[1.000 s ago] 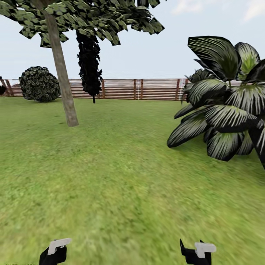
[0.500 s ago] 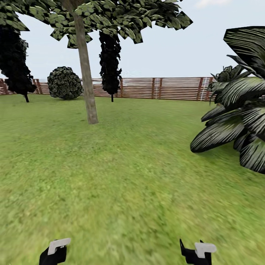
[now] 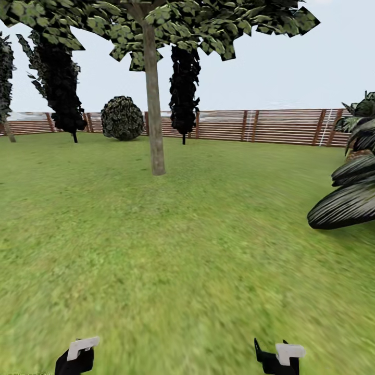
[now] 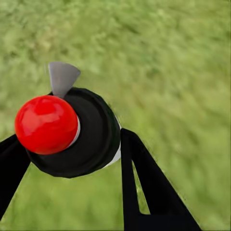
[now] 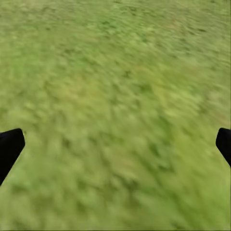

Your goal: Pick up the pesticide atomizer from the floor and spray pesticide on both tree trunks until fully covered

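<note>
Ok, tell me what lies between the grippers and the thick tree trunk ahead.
Bare grass lawn, in the head view. Nothing stands between the left gripper, the right gripper and the tree trunk.

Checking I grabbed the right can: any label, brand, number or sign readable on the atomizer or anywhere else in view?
None readable.
The atomizer between the left gripper's fingers shows a plain red cap and black body, no print.
The fence, tree trunk and grass carry no signs.
</note>
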You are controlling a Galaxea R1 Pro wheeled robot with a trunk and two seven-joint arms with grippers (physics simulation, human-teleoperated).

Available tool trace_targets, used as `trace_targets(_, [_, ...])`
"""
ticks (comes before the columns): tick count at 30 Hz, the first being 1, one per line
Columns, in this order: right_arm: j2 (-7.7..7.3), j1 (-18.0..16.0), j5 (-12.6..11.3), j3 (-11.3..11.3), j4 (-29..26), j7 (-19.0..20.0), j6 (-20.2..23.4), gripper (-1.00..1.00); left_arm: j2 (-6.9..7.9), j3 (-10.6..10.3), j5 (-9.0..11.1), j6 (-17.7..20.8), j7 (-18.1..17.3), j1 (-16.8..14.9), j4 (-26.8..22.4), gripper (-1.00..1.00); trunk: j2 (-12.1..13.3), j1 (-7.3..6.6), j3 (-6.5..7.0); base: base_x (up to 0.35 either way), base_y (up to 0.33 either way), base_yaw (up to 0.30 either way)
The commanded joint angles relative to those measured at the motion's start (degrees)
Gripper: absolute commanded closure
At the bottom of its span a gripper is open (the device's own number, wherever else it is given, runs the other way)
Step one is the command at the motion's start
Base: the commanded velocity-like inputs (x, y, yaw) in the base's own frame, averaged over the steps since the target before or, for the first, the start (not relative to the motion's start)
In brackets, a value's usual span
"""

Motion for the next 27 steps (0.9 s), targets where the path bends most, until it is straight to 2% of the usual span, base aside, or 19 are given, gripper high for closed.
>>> trace_targets(1, [0.00, 0.01, 0.01, -0.05, 0.00, -0.04, -0.16, -1.00, 0.02, -0.14, 0.59, -0.19, -0.06, -0.05, 0.06, 1.00, -0.02, 0.01, -0.09, 0.211, 0.246, 0.278])
trace_targets(27, [0.00, 0.01, 0.01, -0.05, 0.00, -0.03, -0.16, -1.00, 0.05, -0.13, 0.60, -0.21, -0.06, -0.05, 0.06, 1.00, -0.02, 0.01, -1.01, 0.211, 0.246, 0.278])
